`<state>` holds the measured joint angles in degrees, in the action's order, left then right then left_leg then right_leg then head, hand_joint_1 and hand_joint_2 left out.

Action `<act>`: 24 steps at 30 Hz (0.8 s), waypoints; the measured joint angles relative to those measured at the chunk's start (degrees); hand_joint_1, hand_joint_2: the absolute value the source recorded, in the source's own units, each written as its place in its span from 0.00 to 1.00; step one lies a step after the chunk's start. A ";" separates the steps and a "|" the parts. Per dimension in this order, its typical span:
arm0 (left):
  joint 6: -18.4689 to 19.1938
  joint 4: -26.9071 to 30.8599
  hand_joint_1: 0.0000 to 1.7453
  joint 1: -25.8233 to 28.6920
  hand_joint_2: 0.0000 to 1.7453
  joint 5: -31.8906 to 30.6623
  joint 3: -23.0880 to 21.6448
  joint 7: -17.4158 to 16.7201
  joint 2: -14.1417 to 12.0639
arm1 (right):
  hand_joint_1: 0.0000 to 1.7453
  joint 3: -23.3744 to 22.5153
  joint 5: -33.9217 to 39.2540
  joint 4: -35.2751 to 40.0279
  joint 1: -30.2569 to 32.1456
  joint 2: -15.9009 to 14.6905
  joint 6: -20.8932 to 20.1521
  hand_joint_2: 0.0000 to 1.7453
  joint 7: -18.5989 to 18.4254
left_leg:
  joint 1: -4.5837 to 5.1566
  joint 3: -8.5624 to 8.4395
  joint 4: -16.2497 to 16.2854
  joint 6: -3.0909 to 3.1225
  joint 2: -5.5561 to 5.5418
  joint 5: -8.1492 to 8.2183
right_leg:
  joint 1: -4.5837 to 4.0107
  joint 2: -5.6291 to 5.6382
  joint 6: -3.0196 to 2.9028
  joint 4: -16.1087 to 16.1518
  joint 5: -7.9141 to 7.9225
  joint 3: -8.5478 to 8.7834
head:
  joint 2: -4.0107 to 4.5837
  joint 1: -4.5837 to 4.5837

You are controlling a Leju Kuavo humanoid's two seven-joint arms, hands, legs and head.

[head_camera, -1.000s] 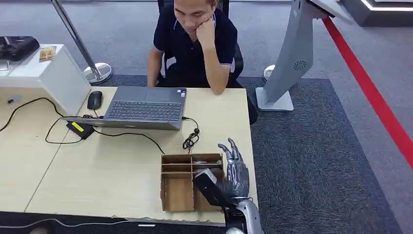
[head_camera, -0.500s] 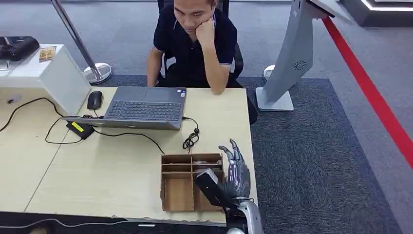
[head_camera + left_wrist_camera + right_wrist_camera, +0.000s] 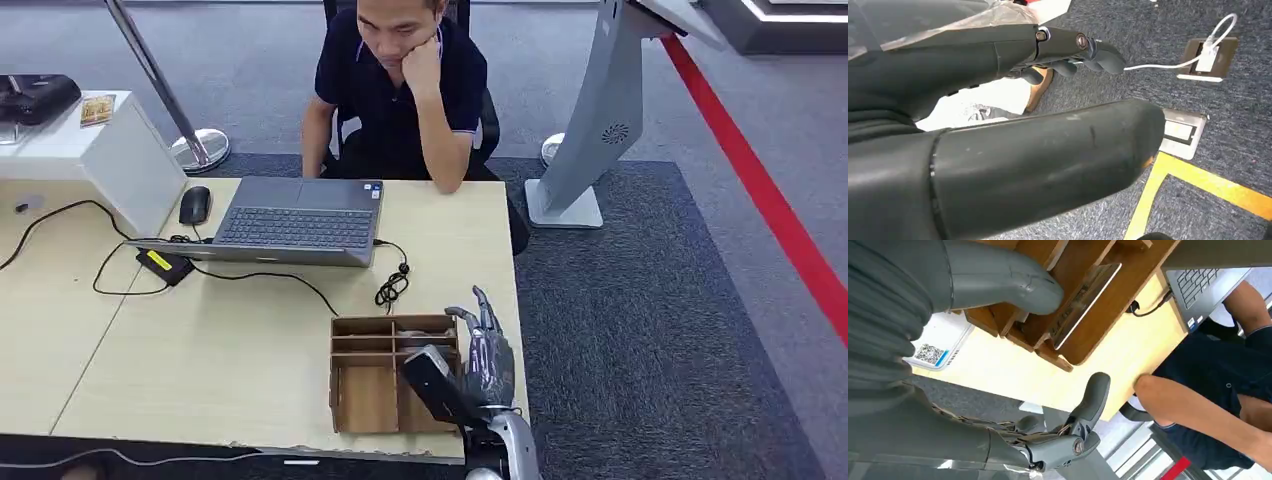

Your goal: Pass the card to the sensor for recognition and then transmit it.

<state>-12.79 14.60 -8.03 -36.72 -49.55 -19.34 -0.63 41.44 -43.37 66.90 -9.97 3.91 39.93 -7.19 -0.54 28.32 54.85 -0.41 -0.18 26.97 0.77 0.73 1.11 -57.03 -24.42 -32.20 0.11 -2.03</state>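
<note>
Head view: right hand [image 3: 480, 362] sits at lower centre-right of the frame, raised over the right side of one wooden organiser tray [image 3: 365, 398] on the light wood desk [image 3: 200, 350]; fingers spread wide and pointing toward the upper frame, thumb apart, nothing held. Right wrist view: one card [image 3: 1083, 302] lies in a compartment of the tray, long axis running along the compartment, its one end aimed at the upper right of that frame toward the laptop; the thumb [image 3: 1003, 282] lies just over the neighbouring divider, whether it touches the card cannot be told. One white tag with a QR code [image 3: 938, 350] lies on the desk beside the tray, at left-centre of that view. Left hand [image 3: 1048, 115] seen in the left wrist view over dark carpet, fingers open and nearly straight, nothing visible in them; one yellow floor line [image 3: 1198, 180] at lower right, one floor socket with a white cable [image 3: 1205, 57] at upper right. On the desk in the head view: one open laptop [image 3: 295, 220] at centre, one black mouse [image 3: 194, 204] to its left, one small black box with a yellow label [image 3: 164, 264], one coiled black cable [image 3: 393, 285]. One person in a dark polo [image 3: 400, 90] sits at upper centre, chin on hand. One white box [image 3: 90, 160] at upper left
</note>
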 joint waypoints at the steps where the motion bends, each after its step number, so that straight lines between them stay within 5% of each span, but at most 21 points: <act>1: 0.00 0.00 0.00 0.00 0.00 0.00 0.00 0.00 0.00 | 0.37 0.00 0.02 0.00 0.00 0.00 0.02 1.00 0.00 | 0.00 0.00 0.00 0.00 0.00 0.00 | 0.00 0.00 0.00 0.00 0.00 0.00 | 0.00 0.00; 24: 0.31 0.28 0.00 -0.27 0.00 -0.07 -0.17 0.00 0.00 | 0.34 0.04 0.44 -0.02 0.00 0.59 0.00 1.00 0.63 | 0.00 0.01 0.00 0.00 0.00 0.00 | 0.00 0.00 0.00 0.00 0.00 0.00 | 0.00 0.00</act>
<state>-12.48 14.88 -8.30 -36.79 -49.72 -19.34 -0.63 41.48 -42.93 66.88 -9.97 4.50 39.93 -6.56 -0.54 28.33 54.85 -0.41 -0.18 26.97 0.77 0.73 1.11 -57.03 -24.42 -32.21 0.11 -2.03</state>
